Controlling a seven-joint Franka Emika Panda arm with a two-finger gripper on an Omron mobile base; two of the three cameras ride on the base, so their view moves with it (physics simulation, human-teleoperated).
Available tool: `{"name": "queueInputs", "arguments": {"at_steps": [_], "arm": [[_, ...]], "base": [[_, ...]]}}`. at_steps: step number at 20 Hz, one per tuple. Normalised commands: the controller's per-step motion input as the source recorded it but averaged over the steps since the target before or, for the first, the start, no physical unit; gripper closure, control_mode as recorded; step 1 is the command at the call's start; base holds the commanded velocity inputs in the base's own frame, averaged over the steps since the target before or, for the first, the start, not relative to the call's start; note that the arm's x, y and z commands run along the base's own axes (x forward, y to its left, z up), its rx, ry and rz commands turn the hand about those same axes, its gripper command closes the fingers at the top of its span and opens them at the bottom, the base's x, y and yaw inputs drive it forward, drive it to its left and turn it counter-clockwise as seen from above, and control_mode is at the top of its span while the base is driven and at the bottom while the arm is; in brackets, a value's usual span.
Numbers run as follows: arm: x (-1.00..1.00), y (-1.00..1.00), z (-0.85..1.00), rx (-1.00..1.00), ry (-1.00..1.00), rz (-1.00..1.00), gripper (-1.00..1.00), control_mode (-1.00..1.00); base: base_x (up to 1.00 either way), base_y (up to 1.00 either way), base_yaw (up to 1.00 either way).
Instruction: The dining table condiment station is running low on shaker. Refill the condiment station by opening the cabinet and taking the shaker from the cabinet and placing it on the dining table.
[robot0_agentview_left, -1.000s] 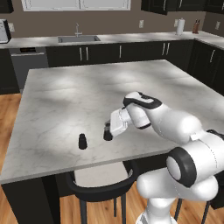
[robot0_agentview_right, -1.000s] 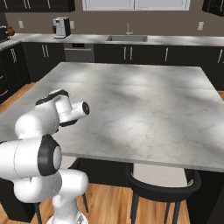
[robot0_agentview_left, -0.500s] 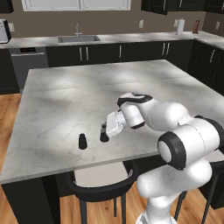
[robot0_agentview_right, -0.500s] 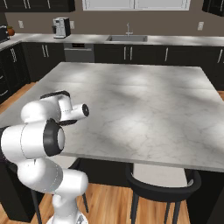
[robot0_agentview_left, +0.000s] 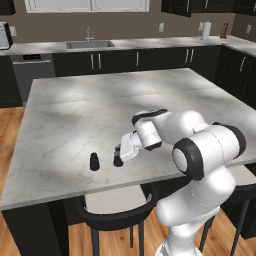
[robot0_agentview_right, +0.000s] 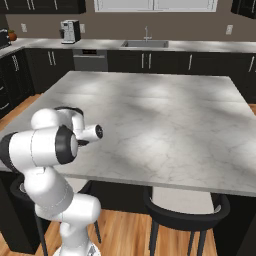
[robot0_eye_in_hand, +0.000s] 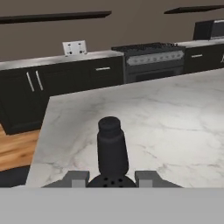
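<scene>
My gripper (robot0_agentview_left: 122, 153) is shut on a small dark shaker (robot0_agentview_left: 118, 160) near the front left of the dining table (robot0_agentview_left: 150, 95), low over the marble top. A second dark shaker (robot0_agentview_left: 93, 161) stands upright just to its left, apart from it. In the hand view the held shaker's holed top (robot0_eye_in_hand: 109, 181) sits between the fingertips (robot0_eye_in_hand: 75, 178), and the other shaker (robot0_eye_in_hand: 111, 146) stands close ahead on the table (robot0_eye_in_hand: 175, 127). From the right base camera the arm (robot0_agentview_right: 60, 135) bends over the table's (robot0_agentview_right: 165, 110) left front corner. Black cabinets are in view.
Black stools (robot0_agentview_left: 115, 215) (robot0_agentview_right: 185, 205) are tucked under the table's front edge. Behind the table runs a counter with a sink (robot0_agentview_left: 90, 45). A coffee machine (robot0_agentview_right: 67, 31) stands at the far left. A stove (robot0_eye_in_hand: 153, 59) and low black cabinets line the wall ahead of the hand.
The hand has moved a little left and down with the shaker, closer to the second shaker and the tabletop. The grip has not changed.
</scene>
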Motion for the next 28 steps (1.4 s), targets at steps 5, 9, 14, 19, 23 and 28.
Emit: {"name": "queueInputs", "arguments": {"at_steps": [5,9,14,19,23,28], "arm": [[0.16,0.1,-0.31,0.0,0.0,0.0,1.0,-1.0],[0.16,0.12,-0.32,0.0,0.0,0.0,1.0,-1.0],[0.14,0.12,-0.32,-0.01,-0.01,0.0,1.0,-1.0],[0.13,0.13,-0.31,-0.01,-0.03,0.0,1.0,-1.0],[0.01,0.02,-0.27,0.0,-0.04,0.0,1.0,-1.0],[-0.03,-0.01,-0.17,0.0,-0.05,0.0,-1.0,-1.0]], "base": [[0.0,0.0,0.0],[0.0,0.0,0.0],[0.0,0.0,0.0],[0.0,0.0,0.0],[0.0,0.0,0.0],[0.0,0.0,0.0]]}}
